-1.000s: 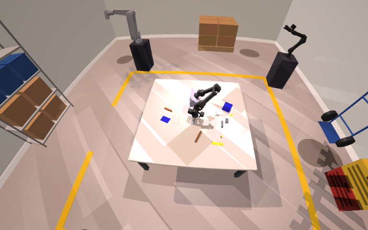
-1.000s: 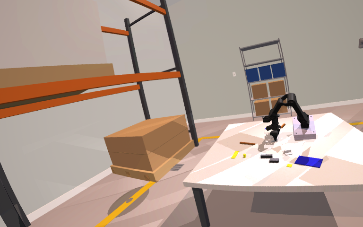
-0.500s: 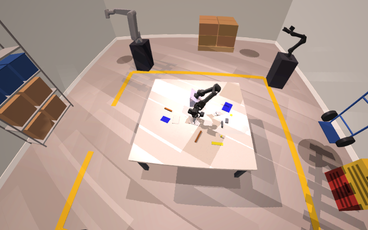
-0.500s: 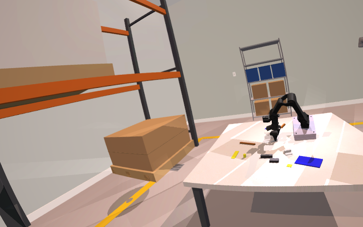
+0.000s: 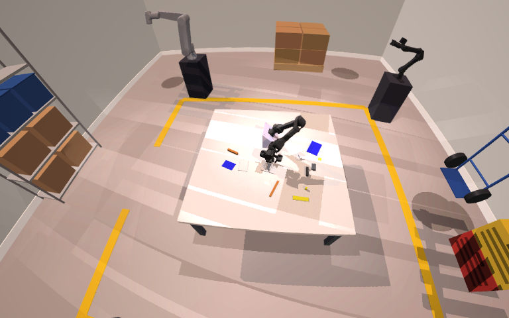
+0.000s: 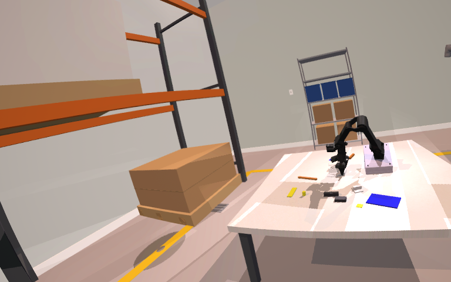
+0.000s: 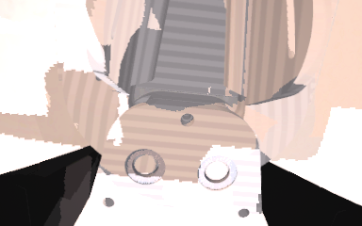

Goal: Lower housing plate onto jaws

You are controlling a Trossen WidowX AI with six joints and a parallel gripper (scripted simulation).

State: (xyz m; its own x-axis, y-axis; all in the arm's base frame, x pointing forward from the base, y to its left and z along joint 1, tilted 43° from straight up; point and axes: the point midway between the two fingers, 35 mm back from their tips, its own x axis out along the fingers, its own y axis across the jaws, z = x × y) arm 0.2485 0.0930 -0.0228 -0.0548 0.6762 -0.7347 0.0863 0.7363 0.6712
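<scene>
The gripper [image 5: 268, 161] [image 6: 340, 170] [image 7: 179, 158] held the housing plate [image 7: 181, 162] between its fingers, well inside the edges of the table [image 5: 232, 209] [image 6: 282, 212]; level seating was indeterminable.

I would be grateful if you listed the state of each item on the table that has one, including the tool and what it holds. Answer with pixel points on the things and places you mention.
tool [image 5: 268, 165] [image 6: 342, 173] [image 7: 179, 158]: closed on the housing plate
housing plate [image 7: 181, 141]: held between the fingers; whether fully seated, cannot tell
larger blue panel [image 5: 314, 148] [image 6: 383, 200]: lying flat
smaller blue panel [image 5: 228, 165]: lying flat
yellow bar [image 5: 300, 199] [image 6: 292, 192]: lying flat, ungripped
</scene>
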